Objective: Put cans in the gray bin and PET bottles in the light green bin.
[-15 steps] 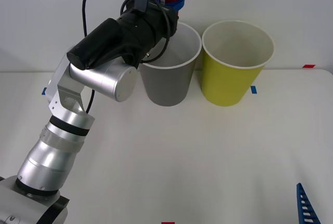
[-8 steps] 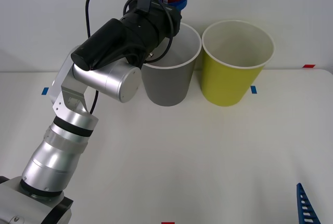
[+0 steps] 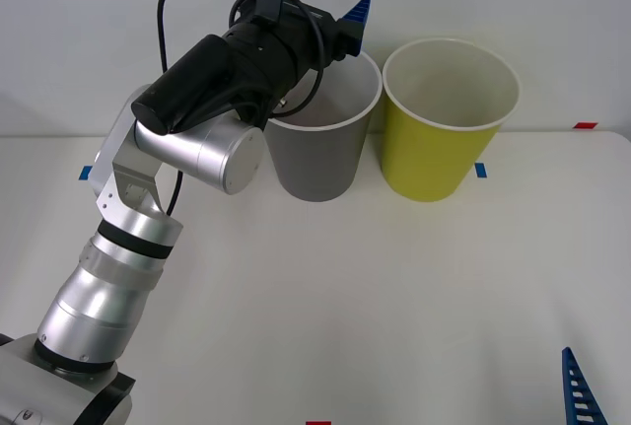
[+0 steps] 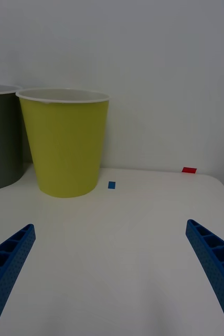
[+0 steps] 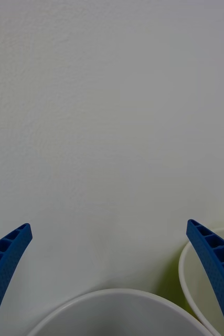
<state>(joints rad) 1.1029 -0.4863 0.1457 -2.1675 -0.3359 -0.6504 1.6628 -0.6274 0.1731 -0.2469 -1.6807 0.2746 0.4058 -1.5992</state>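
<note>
Gone from the left gripper (image 5: pixel 112 283): the red can held half a second ago, now out of sight; blue fingers (image 3: pixel 357 8) spread wide above the gray bin (image 3: pixel 320 154), beside the light green bin (image 3: pixel 446 129); right gripper (image 4: pixel 109 273) wide open, well above the desk (image 3: pixel 394 297)

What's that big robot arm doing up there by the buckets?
The left pincer is hanging open right above the gray bin, with nothing in it. The light green bin stands beside it on the white table. The right pincer waits open, well above the table.
</note>
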